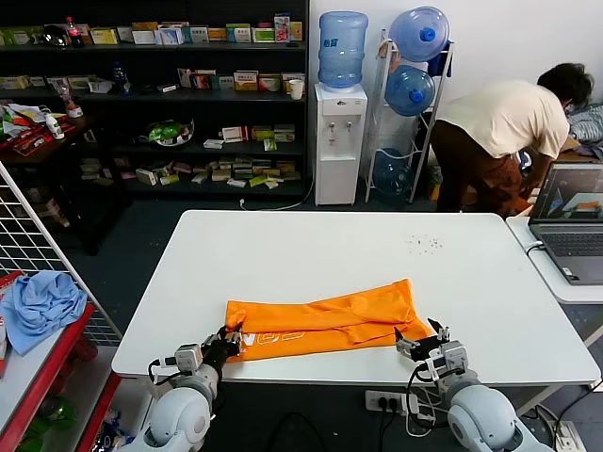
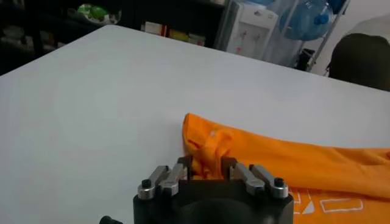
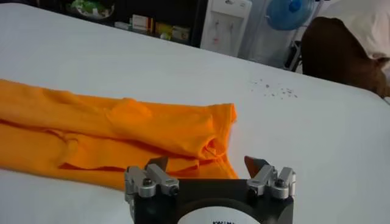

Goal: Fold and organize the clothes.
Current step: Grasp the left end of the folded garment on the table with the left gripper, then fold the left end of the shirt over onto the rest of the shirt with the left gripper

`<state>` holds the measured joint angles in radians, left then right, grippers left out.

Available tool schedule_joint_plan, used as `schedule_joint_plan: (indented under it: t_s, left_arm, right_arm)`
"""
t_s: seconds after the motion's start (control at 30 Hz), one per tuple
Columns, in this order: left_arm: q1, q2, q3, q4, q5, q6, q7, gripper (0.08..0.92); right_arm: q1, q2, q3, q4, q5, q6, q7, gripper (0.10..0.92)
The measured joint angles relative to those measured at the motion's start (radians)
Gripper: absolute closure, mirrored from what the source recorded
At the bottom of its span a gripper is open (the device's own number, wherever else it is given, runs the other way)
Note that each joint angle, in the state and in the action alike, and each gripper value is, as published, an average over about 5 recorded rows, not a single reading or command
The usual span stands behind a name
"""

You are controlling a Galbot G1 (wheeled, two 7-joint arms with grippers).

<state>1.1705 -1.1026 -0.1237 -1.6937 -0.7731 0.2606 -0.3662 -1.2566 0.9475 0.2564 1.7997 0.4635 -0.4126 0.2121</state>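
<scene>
T-shirt (image 1: 325, 323): bright orange, folded into a long band lying across the near half of the white table (image 1: 311, 250), white lettering showing along its near edge.
Left gripper (image 1: 229, 341): at the band's left end, near the table's front edge; its fingers (image 2: 183, 168) are drawn in around a ridge of orange cloth, grasping the T-shirt.
Right gripper (image 1: 423, 341): at the band's right end, just off the fabric's corner; its jaws stand wide and released, holding nothing.
Table: small dark specks lie on its far right part, well apart from the T-shirt.
</scene>
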Motion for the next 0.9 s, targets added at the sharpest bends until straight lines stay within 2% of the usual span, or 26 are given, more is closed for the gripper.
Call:
schedule_joint_plan:
  t_s: [0.17, 0.27, 0.6, 0.9]
  left_arm:
    - [-0.002, 0.003, 0.003, -0.003, 0.004, 0.004, 0.005, 0.827]
    - [-0.007, 0.007, 0.003, 0.0, 0.01, 0.003, 0.008, 0.862]
    - [-0.034, 0.045, -0.021, 0.013, 0.037, 0.013, -0.002, 0.864]
    - [-0.073, 0.147, -0.079, 0.058, 0.06, 0.01, 0.001, 0.864]
  right_arm:
    - [-0.005, 0.005, 0.001, 0.008, 0.0, 0.0, 0.002, 0.203]
    - [-0.009, 0.006, 0.001, 0.013, 0.0, 0.0, 0.004, 0.203]
    - [-0.022, 0.018, 0.013, 0.033, -0.019, 0.017, 0.01, 0.203]
    - [-0.042, 0.033, 0.02, 0.055, -0.057, 0.042, 0.011, 0.203]
